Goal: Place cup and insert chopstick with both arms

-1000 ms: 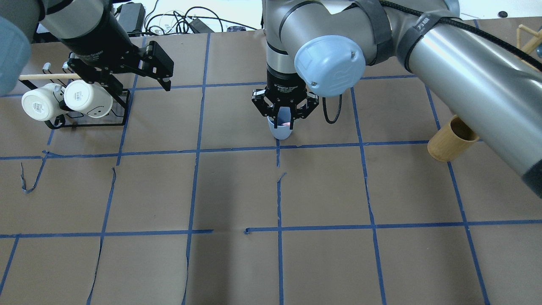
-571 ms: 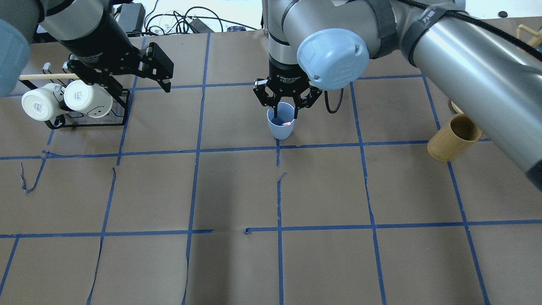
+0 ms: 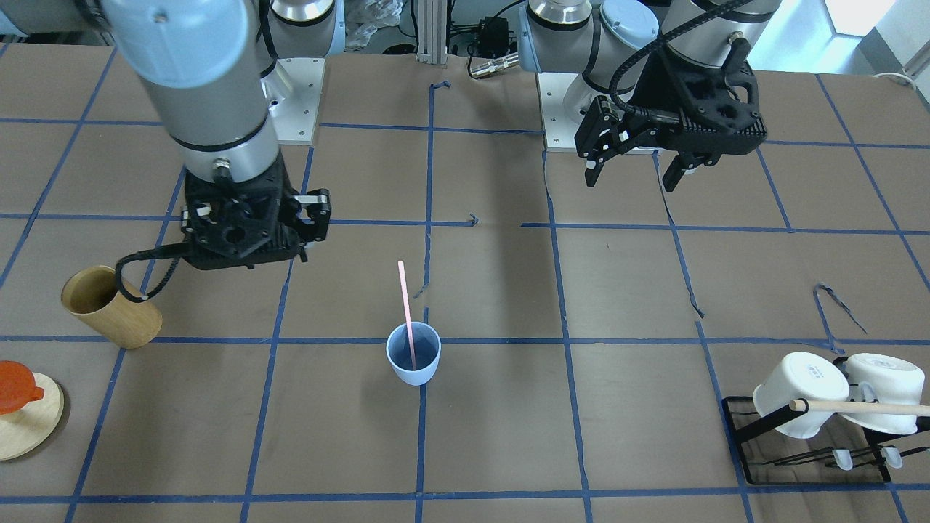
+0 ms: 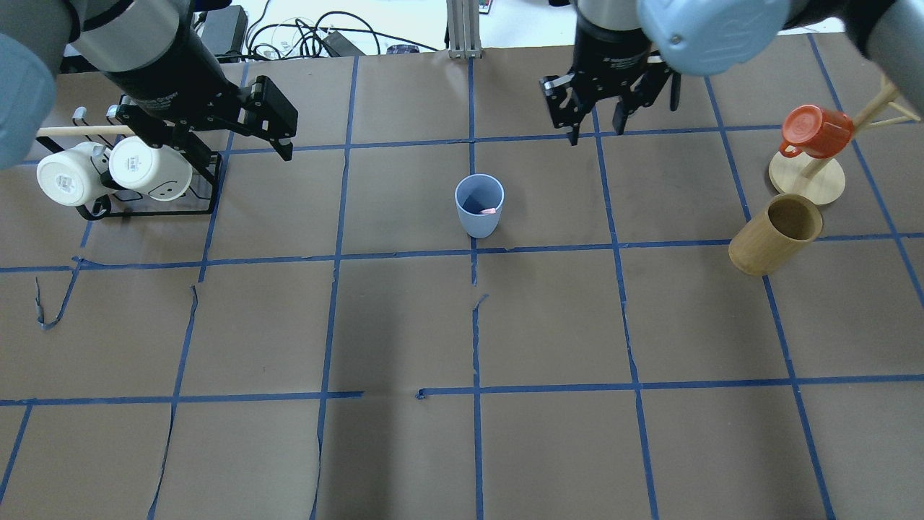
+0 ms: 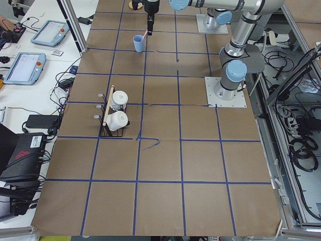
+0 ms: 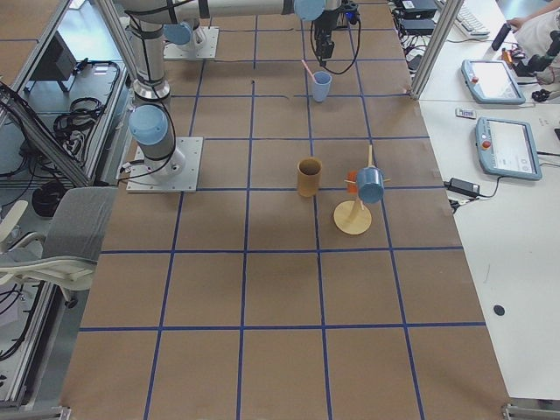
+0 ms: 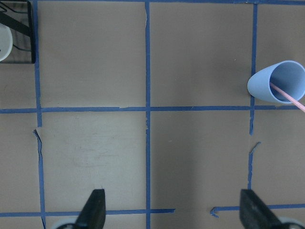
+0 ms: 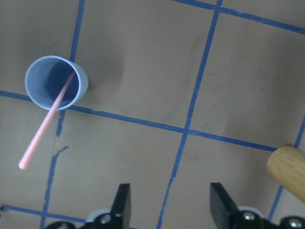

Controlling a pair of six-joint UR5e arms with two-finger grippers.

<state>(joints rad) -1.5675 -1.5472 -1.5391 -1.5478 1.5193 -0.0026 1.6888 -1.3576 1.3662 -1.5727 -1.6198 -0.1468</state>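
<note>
The light blue cup stands upright near the table's middle, also in the front view. The thin pink chopstick stands in it and leans toward the robot's base; its tip shows in the overhead view and its length in the right wrist view. My right gripper is open and empty, raised beyond and to the right of the cup. My left gripper is open and empty, raised far left of the cup by the mug rack. The left wrist view shows the cup at its right edge.
A tan wooden cup stands upright at the right. A red mug hangs on a wooden stand behind it. A black rack with two white mugs and a wooden rod is at the far left.
My right gripper was down at the cup with the chopstick between its fingers. It has let go, risen and moved away to the right. The chopstick stays in the cup. The left arm has not moved.
</note>
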